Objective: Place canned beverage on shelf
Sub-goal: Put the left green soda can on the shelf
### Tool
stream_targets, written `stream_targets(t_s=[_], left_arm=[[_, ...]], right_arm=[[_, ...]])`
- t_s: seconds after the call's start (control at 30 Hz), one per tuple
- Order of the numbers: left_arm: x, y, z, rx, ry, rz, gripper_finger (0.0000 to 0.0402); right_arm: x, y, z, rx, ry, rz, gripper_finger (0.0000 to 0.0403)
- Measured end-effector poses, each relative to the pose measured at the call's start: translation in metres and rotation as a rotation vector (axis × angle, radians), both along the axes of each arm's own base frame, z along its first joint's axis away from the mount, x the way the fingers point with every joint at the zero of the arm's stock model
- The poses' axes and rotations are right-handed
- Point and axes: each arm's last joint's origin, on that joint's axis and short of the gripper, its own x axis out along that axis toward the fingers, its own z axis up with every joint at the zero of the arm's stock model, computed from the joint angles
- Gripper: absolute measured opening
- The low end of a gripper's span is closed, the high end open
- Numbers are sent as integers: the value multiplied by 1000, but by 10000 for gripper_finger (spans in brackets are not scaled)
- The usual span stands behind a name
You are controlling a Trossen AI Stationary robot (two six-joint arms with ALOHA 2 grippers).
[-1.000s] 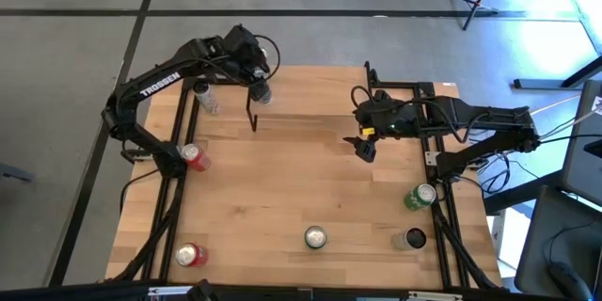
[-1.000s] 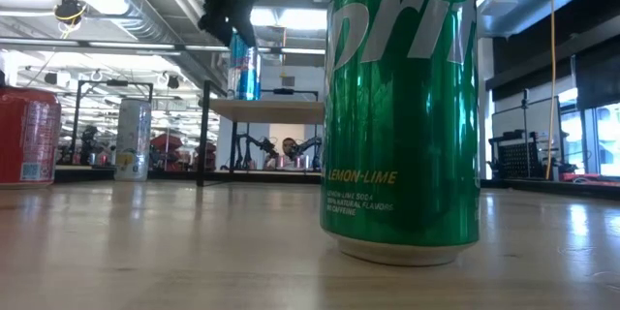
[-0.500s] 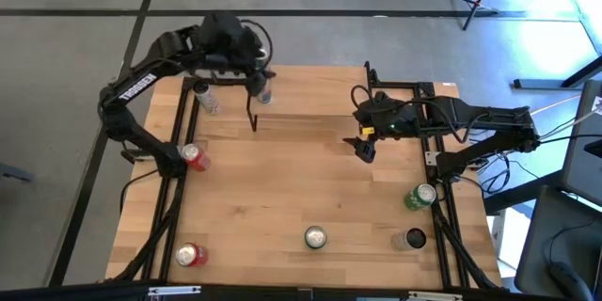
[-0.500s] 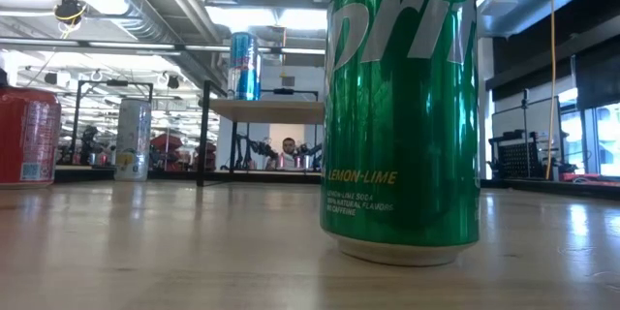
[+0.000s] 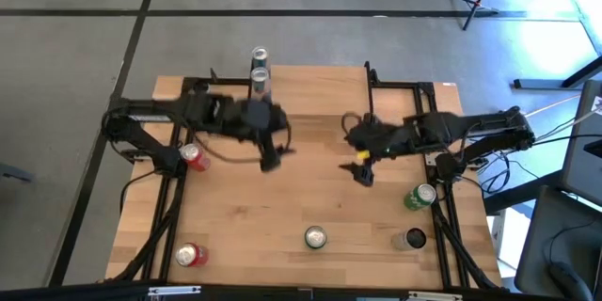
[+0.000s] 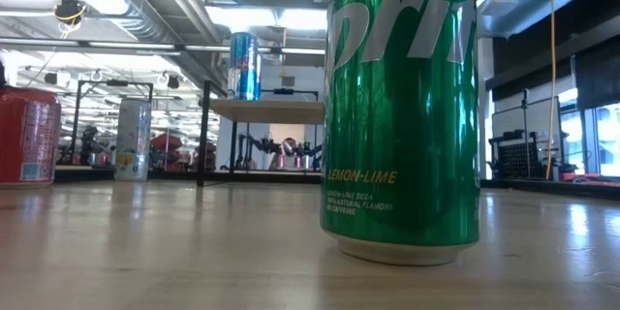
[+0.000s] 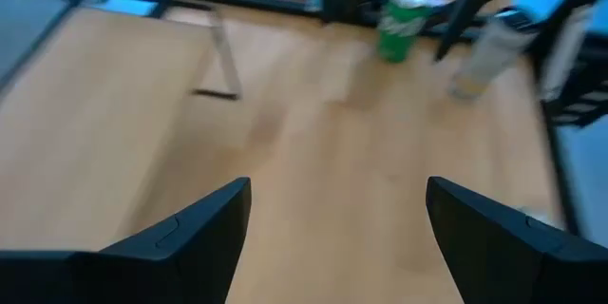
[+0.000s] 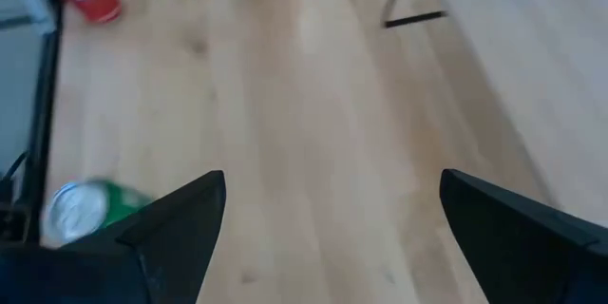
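blue can (image 6: 243, 66) at shelf (image 6: 266, 108) edge

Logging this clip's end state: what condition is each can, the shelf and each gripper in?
Blue-and-silver slim can: upright on shelf, released.
Low wood-topped shelf on black legs: standing, holding two cans.
Green lemon-lime can: upright on table.
Red can: upright on table.
Pale slim can: upright on table.
Left gripper: open, empty.
Right gripper: open, empty.

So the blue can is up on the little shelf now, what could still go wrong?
The blue can stands near the shelf edge, so a bump could tip it off. The open left gripper is blurred, apparently moving fast, with the right gripper not far across the table; the arms might clash.
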Motion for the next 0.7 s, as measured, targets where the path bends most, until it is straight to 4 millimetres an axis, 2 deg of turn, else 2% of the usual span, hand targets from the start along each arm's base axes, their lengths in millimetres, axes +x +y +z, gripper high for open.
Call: stream_targets(t_s=[0.13,0.43,0.57,0.7], left_arm=[[3,-34,-15,-96,-30,5,304],[-20,-108,-29,-253,-18,6,304],[-35,-135,-29,-305,-35,23,304],[-51,-159,-29,-342,-23,-34,304]], right_arm=[[4,25,-8,-8,20,78,374],[17,93,-31,81,14,177,374],[29,123,-50,86,7,238,374],[45,148,-75,101,14,285,374]])
